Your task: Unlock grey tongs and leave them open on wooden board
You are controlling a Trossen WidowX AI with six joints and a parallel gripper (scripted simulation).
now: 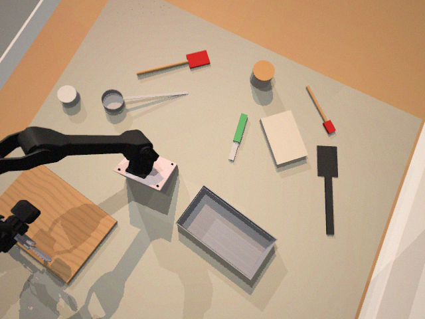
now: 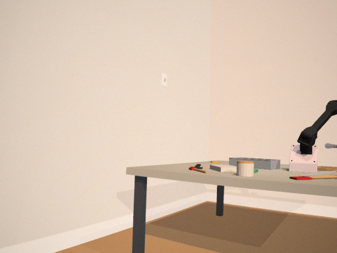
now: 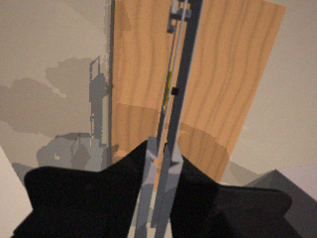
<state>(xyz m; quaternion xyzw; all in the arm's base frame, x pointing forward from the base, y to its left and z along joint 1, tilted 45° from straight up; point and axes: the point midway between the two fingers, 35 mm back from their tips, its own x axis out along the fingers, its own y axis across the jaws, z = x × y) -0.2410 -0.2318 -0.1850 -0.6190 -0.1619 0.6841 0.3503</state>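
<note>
Pale walls meeting in a corner behind the grey-beige table [image 1: 219, 165] [image 2: 190, 174]. White switch plate [image 2: 164, 79] left of that corner, above table height. Dark legs under tabletop; orange-brown floor [image 1: 326, 51] [image 2: 108, 242] around, shadowed beneath.

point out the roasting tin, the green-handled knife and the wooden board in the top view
roasting tin [image 1: 262, 259], top view, on its near right end wall
green-handled knife [image 1: 240, 128], top view, on its handle
wooden board [image 1: 90, 219], top view, on its bare top

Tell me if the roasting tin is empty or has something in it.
Empty: the top view shows the bare floor of the tin inside its walls.
</note>
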